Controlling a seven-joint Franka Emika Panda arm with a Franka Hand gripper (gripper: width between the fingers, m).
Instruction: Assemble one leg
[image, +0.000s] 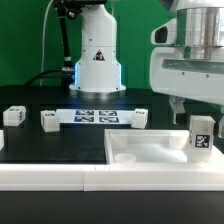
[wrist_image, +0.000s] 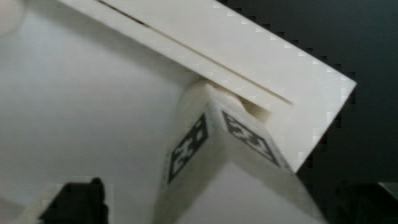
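A leg (image: 200, 135), a short white square post with a black-and-white tag, stands upright on the large white panel (image: 150, 152) near its corner at the exterior view's right. My gripper (image: 200, 108) hangs just above it, open. In the wrist view the leg (wrist_image: 222, 150) rises toward the camera between the two dark fingertips (wrist_image: 75, 200), with a gap on each side. The gripper (wrist_image: 228, 205) touches nothing. The panel's edge (wrist_image: 267, 70) runs past the leg.
Three more white legs lie on the black table: one at the left (image: 13, 116), one beside it (image: 49, 120) and one further right (image: 140, 119). The marker board (image: 97, 116) lies between them, in front of the robot base (image: 97, 65).
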